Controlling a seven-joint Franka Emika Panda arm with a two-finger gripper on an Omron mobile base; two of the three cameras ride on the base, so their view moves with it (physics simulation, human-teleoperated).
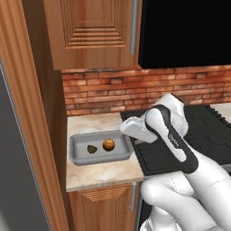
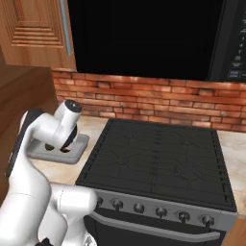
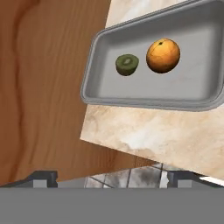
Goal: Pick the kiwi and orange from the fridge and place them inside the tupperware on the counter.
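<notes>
Small dark olive-green oval kiwi point(image 3: 127, 64) and round orange-brown orange point(image 3: 163, 55) lie just beside each other, apart, inside the shallow grey rectangular tupperware point(image 3: 144, 103) on the beige marbled tabletop point(image 3: 166, 135). Jaws released, empty, held back from the tupperware. Judged: both light, firm, prone to roll; grasp across the widest middle.

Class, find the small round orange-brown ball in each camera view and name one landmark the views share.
Left base view: the small round orange-brown ball lies right of centre in the shallow grey tray.
Right base view: I cannot make it out behind the arm.
Hand view: upper right, in the tray.
Shared landmark: the tray.
</notes>
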